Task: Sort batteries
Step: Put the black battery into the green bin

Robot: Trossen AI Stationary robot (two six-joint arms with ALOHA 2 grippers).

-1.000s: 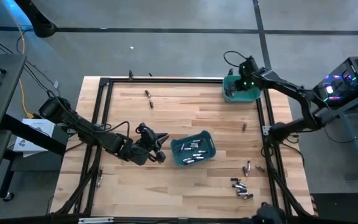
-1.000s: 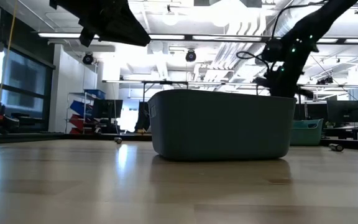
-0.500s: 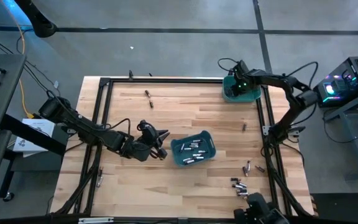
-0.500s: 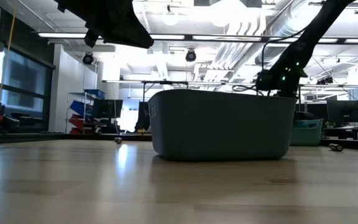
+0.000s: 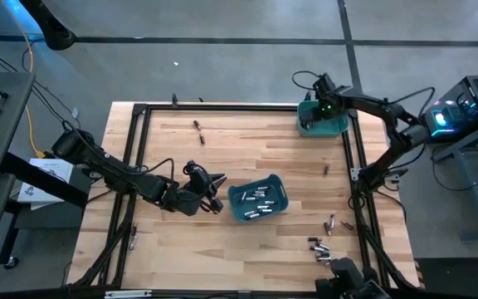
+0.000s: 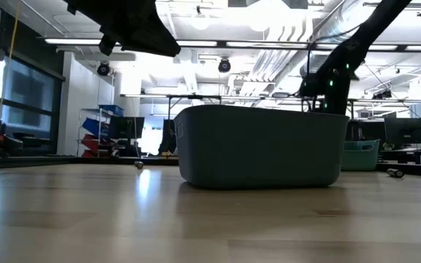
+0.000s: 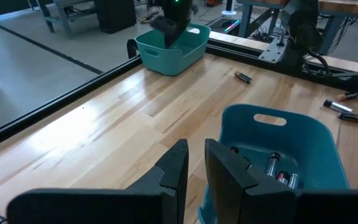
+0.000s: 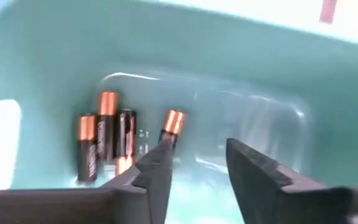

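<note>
Since a second ago we see the right gripper (image 8: 194, 163) has come down into the far teal bin (image 5: 322, 123) and its fingers have parted, nothing between them. Right below that gripper, on the bin's floor, lie the black-and-copper batteries (image 8: 107, 140): dark bodies with bright copper ends, three side by side and one more tilted just beside the near fingertip (image 8: 160, 158). Over on the other side, we've got the left gripper (image 7: 192, 163) hanging just beside the near bin (image 5: 258, 199), fingers close together with a narrow gap, gripping nothing; that arm has edged a little nearer the bin. In front of it, inside the near bin, sit silvery cells (image 5: 257, 200) in a loose heap. More loose batteries (image 5: 322, 252) lie on the wood well apart from both grippers.
</note>
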